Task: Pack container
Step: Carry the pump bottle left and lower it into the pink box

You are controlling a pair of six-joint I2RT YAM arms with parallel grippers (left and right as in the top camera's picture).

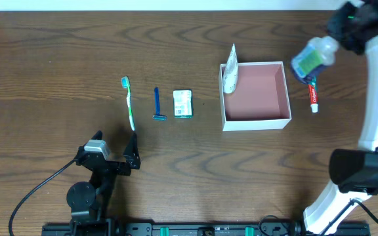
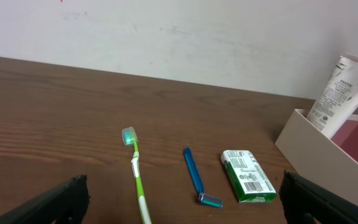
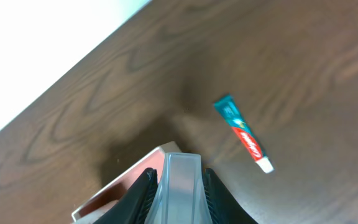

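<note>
The container (image 1: 255, 122) is a square white-walled box with a pink inside, right of centre; a white tube (image 1: 230, 73) leans in its left corner. My right gripper (image 1: 336, 36) is shut on a clear bottle (image 1: 312, 59) with blue-green liquid, held in the air just right of the container. In the right wrist view the bottle (image 3: 180, 186) sits between the black fingers, with the container corner (image 3: 114, 190) below. A red and teal toothpaste tube (image 1: 313, 96) lies right of the container. My left gripper (image 1: 113, 153) is open and empty near the front left.
A green toothbrush (image 1: 129, 102), a blue razor (image 1: 157, 104) and a green-and-white small box (image 1: 183, 103) lie in a row left of the container. They also show in the left wrist view: toothbrush (image 2: 137, 175), razor (image 2: 197, 177), box (image 2: 247, 177).
</note>
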